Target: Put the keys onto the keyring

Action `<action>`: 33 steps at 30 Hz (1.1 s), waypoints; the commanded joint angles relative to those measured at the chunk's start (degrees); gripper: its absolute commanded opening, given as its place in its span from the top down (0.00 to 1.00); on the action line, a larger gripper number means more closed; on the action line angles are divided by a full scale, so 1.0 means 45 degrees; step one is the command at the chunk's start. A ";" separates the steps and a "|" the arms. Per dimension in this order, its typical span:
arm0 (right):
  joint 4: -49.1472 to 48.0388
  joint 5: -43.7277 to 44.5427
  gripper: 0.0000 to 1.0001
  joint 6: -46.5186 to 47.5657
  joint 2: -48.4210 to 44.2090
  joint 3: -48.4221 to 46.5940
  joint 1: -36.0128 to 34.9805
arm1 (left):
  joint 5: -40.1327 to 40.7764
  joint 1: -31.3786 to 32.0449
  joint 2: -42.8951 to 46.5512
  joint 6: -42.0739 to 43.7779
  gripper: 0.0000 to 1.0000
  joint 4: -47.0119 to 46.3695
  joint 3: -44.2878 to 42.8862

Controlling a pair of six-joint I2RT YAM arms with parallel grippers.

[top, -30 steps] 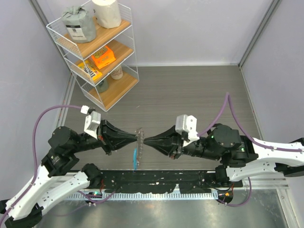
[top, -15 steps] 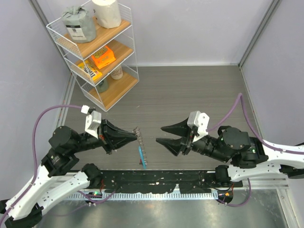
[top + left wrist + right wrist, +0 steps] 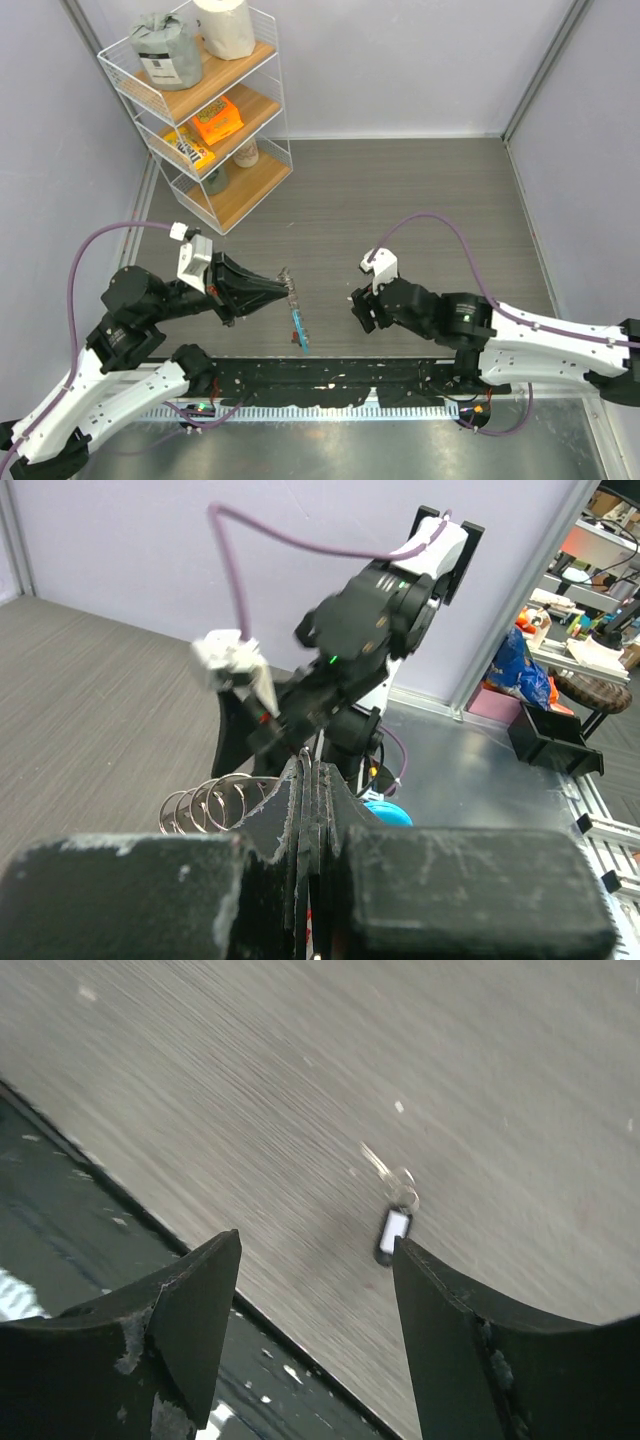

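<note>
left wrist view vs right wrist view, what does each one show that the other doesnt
Only the left wrist view: the left gripper shut on the keyring, the blue tag just past it, and the right arm further off. Only the right wrist view: the right gripper, open above a small dark-and-white item lying on the table. Both share the grey table surface.

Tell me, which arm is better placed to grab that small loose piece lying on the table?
The right, probably. The right gripper is open and aimed down at the small piece on the table. The left gripper is shut on the keyring, blue tag dangling.
</note>
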State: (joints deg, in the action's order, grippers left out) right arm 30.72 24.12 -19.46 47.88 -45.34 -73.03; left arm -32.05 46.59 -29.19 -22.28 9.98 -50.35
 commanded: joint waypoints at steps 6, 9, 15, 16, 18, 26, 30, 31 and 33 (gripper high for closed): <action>-0.1082 -0.0007 0.30 -0.3525 0.1450 0.2339 0.2670 | -0.0416 -0.0021 0.0353 -0.0243 1.00 -0.0967 -0.0238; -0.2330 -0.1256 0.31 -0.3643 0.2035 0.3218 0.3533 | -0.0475 -0.0040 0.0412 -0.0263 1.00 -0.0987 -0.0160; -0.4245 -0.2468 0.35 -0.3897 0.3012 0.4000 0.4334 | -0.0572 -0.0040 0.0374 -0.0283 1.00 -0.1045 -0.0140; -0.4384 -0.2663 0.35 -0.3936 0.3187 0.4060 0.4509 | -0.0572 -0.0040 0.0373 -0.0283 1.00 -0.1045 -0.0140; -0.4814 -0.2800 0.36 -0.3917 0.3480 0.4274 0.4725 | -0.0573 -0.0040 0.0334 -0.0283 1.00 -0.1065 -0.0140; -0.6044 -0.2743 0.39 -0.3936 0.4554 0.4412 0.5078 | -0.0534 -0.0040 0.0237 -0.0224 1.00 -0.0967 -0.0237; -0.6260 -0.2762 0.43 -0.3839 0.5101 0.4237 0.5097 | -0.0475 -0.0040 0.0237 -0.0185 1.00 -0.0870 -0.0237; -0.6260 -0.2781 0.45 -0.3781 0.5161 0.4217 0.5097 | -0.0455 -0.0040 0.0237 -0.0185 1.00 -0.0850 -0.0276; -0.6280 -0.2782 0.48 -0.3741 0.5298 0.4178 0.5097 | -0.0436 -0.0040 0.0237 -0.0146 1.00 -0.0772 -0.0296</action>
State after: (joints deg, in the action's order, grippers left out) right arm 3.95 11.84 -36.25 70.04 -25.63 -50.33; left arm -33.98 46.59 -28.01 -22.68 9.69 -50.35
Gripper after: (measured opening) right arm 0.545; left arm 0.042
